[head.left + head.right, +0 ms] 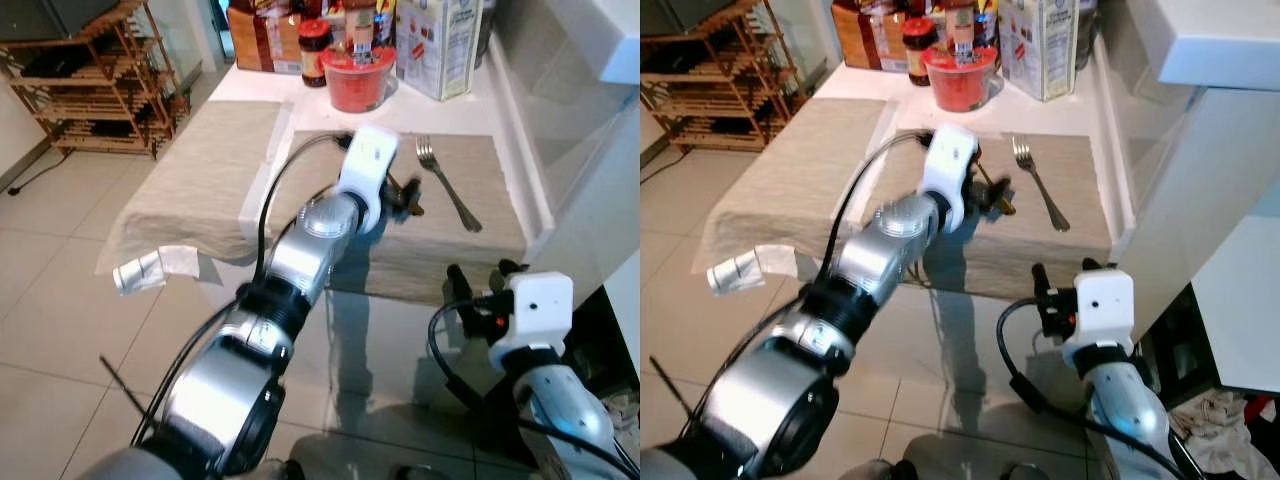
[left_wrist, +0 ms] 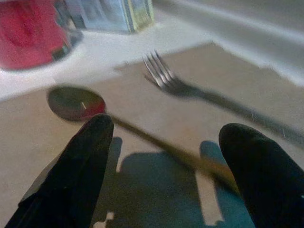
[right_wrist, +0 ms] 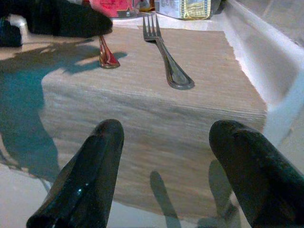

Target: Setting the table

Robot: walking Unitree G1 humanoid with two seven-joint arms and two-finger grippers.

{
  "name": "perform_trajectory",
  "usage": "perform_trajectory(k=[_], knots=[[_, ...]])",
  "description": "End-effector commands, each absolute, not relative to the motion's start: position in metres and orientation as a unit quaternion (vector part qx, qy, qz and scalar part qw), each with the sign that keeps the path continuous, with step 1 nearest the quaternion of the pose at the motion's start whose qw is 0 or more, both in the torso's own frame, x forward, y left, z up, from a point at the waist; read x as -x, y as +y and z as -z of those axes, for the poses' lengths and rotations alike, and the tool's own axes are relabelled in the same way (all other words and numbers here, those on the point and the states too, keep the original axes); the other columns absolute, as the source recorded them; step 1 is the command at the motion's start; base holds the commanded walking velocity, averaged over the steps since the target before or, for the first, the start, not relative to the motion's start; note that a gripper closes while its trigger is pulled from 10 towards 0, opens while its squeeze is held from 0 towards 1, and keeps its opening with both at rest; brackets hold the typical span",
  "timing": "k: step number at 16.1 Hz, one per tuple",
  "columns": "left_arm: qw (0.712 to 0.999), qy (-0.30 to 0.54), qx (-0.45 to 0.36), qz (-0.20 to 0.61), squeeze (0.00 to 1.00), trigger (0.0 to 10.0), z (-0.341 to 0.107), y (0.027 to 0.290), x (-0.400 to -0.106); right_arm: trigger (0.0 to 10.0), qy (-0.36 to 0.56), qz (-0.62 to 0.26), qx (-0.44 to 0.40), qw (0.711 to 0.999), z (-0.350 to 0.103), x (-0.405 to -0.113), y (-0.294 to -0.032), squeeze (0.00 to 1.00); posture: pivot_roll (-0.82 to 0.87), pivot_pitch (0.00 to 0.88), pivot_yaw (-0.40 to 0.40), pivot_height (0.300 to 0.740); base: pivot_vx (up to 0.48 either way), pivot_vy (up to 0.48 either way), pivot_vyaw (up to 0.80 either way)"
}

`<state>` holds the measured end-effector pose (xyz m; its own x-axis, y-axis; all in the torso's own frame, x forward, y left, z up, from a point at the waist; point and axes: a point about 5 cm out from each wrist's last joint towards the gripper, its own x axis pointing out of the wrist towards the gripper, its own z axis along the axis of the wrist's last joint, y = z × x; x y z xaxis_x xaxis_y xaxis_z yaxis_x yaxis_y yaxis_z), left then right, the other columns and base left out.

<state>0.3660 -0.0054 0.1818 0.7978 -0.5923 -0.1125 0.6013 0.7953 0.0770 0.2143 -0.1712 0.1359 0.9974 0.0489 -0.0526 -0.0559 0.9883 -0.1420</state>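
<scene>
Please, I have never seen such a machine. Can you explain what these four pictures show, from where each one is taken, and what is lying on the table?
This is a humanoid robot with two silver arms. The two upper pictures come from cameras in its head; the two lower ones from its wrists, looking along each gripper's black fingers. The left gripper is open above a spoon on a beige placemat. A fork lies beside the spoon. The right gripper waits open, in front of the table edge. Behind stand a red bowl, jars and a carton.

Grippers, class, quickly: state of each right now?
Left gripper: open above the spoon, holding nothing.
Right gripper: open, empty, before the placemat.
</scene>
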Motion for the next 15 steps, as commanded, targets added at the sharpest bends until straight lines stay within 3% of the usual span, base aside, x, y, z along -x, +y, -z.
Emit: perform_trajectory(k=[1,7,13,15], knots=[[0.938,0.025,-0.063,0.341,0.0,10.0,-0.186,-0.018,-0.358,10.0,0.024,-0.03,0.07,0.997,-0.136,-0.216,-0.168,0.0,-0.16,0.103,0.113,0.74,0.0,0.0,0.0],[0.919,0.013,-0.083,0.385,0.0,10.0,-0.191,-0.03,-0.341,10.0,0.025,-0.036,0.069,0.997,-0.135,-0.218,-0.165,0.0,-0.16,0.099,0.12,0.74,0.0,0.0,0.0],[0.92,0.048,-0.124,0.369,0.0,10.0,-0.178,-0.013,-0.343,10.0,0.03,-0.045,0.067,0.996,-0.132,-0.221,-0.165,0.0,-0.14,0.081,0.111,0.74,0.0,0.0,0.0],[0.924,0.064,-0.14,0.349,0.0,10.0,-0.175,0.004,-0.35,10.0,0.034,-0.051,0.064,0.996,-0.13,-0.222,-0.163,0.0,-0.13,0.077,0.111,0.74,0.0,0.0,0.0]])
